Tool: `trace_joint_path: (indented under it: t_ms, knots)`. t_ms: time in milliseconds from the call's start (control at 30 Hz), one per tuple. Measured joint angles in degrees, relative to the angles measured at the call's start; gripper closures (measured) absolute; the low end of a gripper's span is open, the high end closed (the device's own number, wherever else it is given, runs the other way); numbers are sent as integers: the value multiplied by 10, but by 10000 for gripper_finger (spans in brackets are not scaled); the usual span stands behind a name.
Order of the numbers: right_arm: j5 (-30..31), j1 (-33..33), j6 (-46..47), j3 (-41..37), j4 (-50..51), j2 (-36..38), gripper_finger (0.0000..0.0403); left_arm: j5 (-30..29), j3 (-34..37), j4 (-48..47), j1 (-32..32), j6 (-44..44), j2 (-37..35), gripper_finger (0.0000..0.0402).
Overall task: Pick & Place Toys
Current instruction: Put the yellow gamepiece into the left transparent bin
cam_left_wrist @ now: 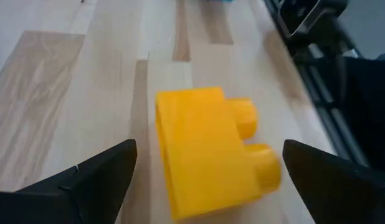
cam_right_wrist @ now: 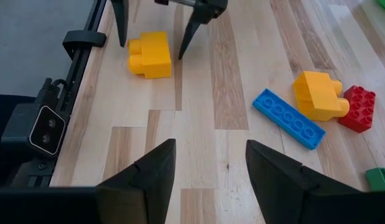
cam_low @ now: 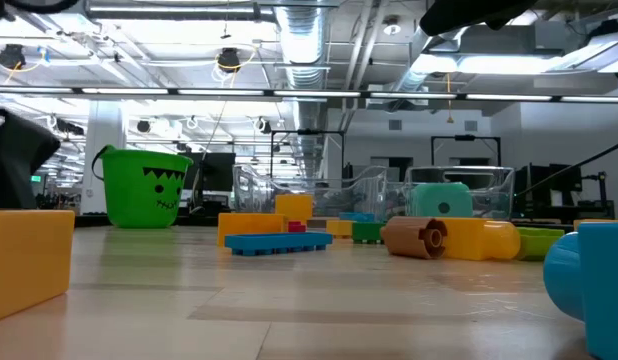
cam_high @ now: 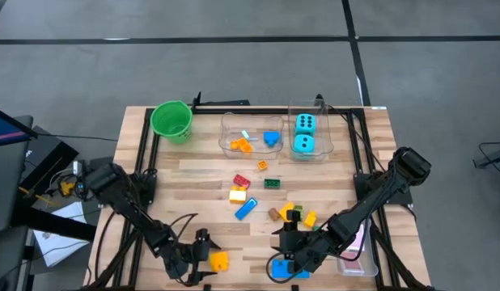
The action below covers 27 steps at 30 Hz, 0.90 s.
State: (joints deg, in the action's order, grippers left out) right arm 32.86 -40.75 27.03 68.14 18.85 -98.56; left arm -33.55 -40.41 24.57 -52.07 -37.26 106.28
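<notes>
A yellow block (cam_left_wrist: 208, 152) lies on its side on the table near the front edge, its two studs pointing level; it also shows in the high view (cam_high: 220, 260) and the right wrist view (cam_right_wrist: 150, 55). My left gripper (cam_left_wrist: 209, 149) is open, one finger on either side of the block and apart from it; the high view shows the gripper at the block's left (cam_high: 206, 259). My right gripper (cam_right_wrist: 210, 149) is open and empty near the front edge (cam_high: 282, 257), with a blue block (cam_high: 289, 273) beside it. More loose blocks (cam_high: 243, 196) lie mid-table.
A blue flat brick (cam_right_wrist: 289, 118), a yellow block (cam_right_wrist: 317, 93) and a red block (cam_right_wrist: 357, 109) lie ahead of my right gripper. At the back stand a green bucket (cam_high: 171, 120), a clear tub (cam_high: 231, 144) with small pieces, and a tub (cam_high: 324, 139) with two cyan dice. Pink cards (cam_high: 355, 246) lie front right.
</notes>
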Motion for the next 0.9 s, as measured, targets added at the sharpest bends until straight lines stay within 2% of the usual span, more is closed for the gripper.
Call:
trace_joint_path:
  t_ms: [267, 433, 633, 900]
  knots:
    - [0, 0, 0, 0, 0, 0, 217, -21, -1, 0, 1, 13, 21, 6]
    - [0, 0, 0, 0, 0, 0, 217, -36, -1, -3, 4, 22, 19, 23]
    - [0, 0, 0, 0, 0, 0, 217, -37, 0, -7, 4, 23, 19, 60]
    - [0, 0, 0, 0, 0, 0, 217, -41, 0, -24, 24, 23, 18, 134]
